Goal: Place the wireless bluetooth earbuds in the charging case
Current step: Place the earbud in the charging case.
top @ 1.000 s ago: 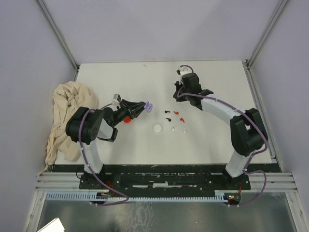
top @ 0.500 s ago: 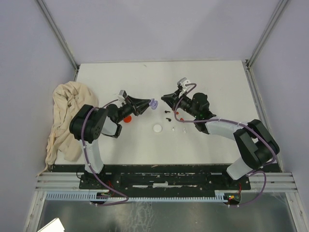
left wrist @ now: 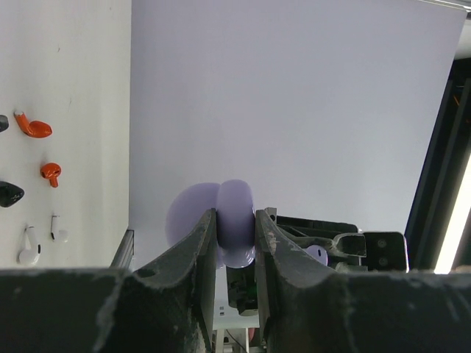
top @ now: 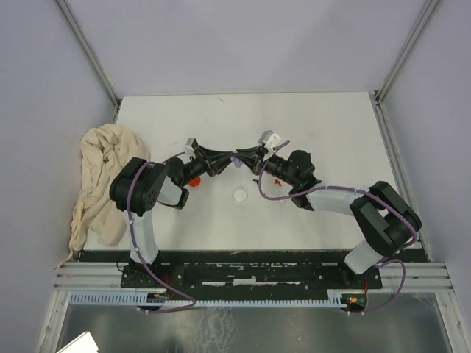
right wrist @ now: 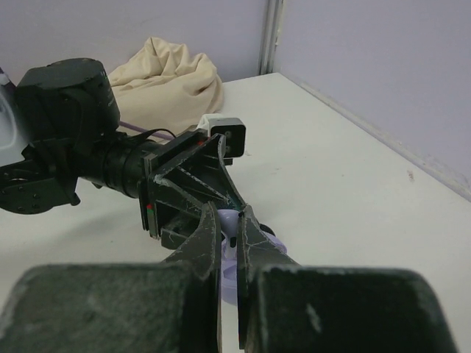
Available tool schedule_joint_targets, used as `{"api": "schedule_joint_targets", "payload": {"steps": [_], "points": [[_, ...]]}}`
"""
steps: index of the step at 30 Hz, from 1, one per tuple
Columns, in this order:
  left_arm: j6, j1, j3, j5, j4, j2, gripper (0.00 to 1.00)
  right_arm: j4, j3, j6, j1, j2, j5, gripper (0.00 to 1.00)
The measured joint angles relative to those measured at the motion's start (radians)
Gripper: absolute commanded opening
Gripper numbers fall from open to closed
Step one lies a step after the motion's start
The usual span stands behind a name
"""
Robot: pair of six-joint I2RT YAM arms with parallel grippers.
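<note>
The left gripper (top: pixel 223 159) clamps a lilac case (left wrist: pixel 234 220) above the table (top: pixel 331 132); just right of the case, the right gripper (right wrist: pixel 228 215), pinched shut on what looks like a lilac earbud (left wrist: pixel 317 254), points tip-first at it, both grippers in line.

the lilac case (left wrist: pixel 235 224) and lilac earbud (left wrist: pixel 317 254) look smooth matt plastic, the beige cloth (top: pixel 99 173) rumpled.

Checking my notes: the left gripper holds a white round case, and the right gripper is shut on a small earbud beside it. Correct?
Not quite. In the left wrist view the case in the left gripper is lilac, not white. The right gripper is shut on a small earbud beside it.
</note>
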Motion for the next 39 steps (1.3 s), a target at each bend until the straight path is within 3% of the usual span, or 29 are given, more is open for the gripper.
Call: {"api": "schedule_joint_targets", "payload": {"steps": [15, 35, 39], "points": [[-0.011, 0.0, 0.006, 0.008, 0.0, 0.0, 0.03, -0.089, 0.0, -0.14, 0.019, 0.012, 0.009, 0.02], [-0.011, -0.001, 0.005, 0.033, 0.0, -0.012, 0.03, -0.117, 0.0, -0.177, 0.02, 0.026, 0.028, 0.02], [-0.011, -0.001, 0.005, 0.033, 0.0, -0.012, 0.03, -0.124, 0.0, -0.177, 0.02, 0.026, 0.034, 0.12]]}}
